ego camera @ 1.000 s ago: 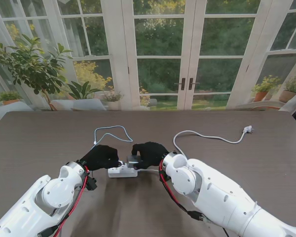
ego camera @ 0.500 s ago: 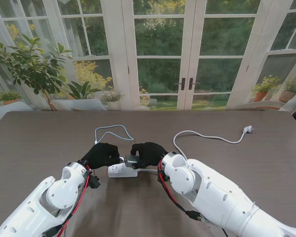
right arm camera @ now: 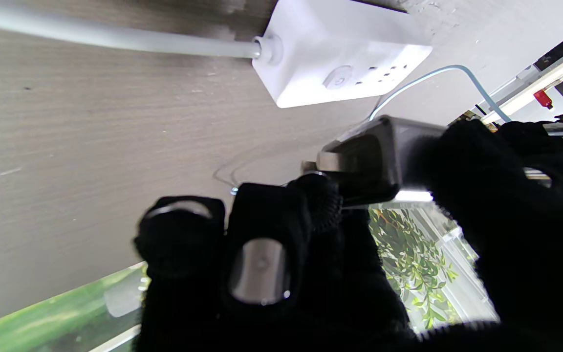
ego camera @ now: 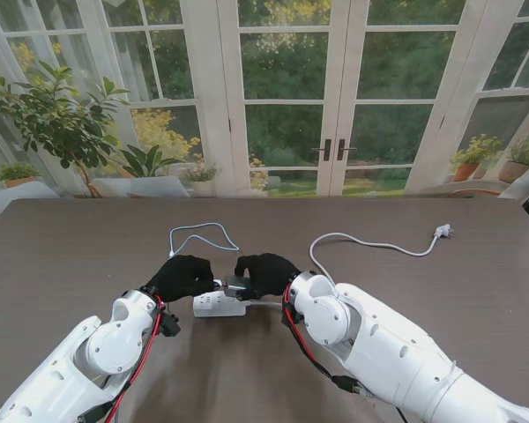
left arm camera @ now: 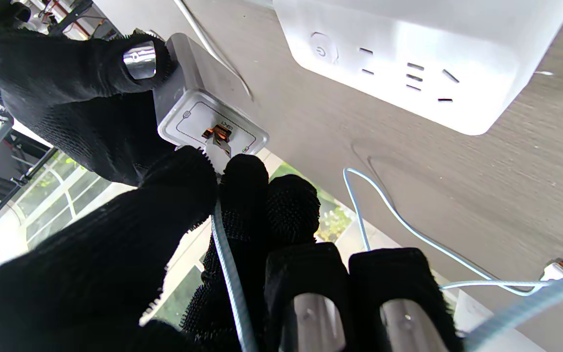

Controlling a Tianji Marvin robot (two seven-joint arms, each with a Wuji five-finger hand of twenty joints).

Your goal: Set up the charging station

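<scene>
Daylight pours through tall white-framed French doors (ego camera: 331, 97) behind the dark wood-grain desk (ego camera: 62, 256). A leafy potted plant (ego camera: 57, 115) stands left, a flowering pot (ego camera: 472, 159) right, with green garden beyond the glass.

My left robot hand (ego camera: 183, 276) and right robot hand (ego camera: 264, 273) wear black knit gloves. Between them sits a silver-grey charger block (left arm camera: 198, 105); beside it lie a white plastic power strip (ego camera: 219, 306), a pale blue cable (left arm camera: 408, 230) and the grey-brown wood-grain counter (ego camera: 70, 256).
</scene>
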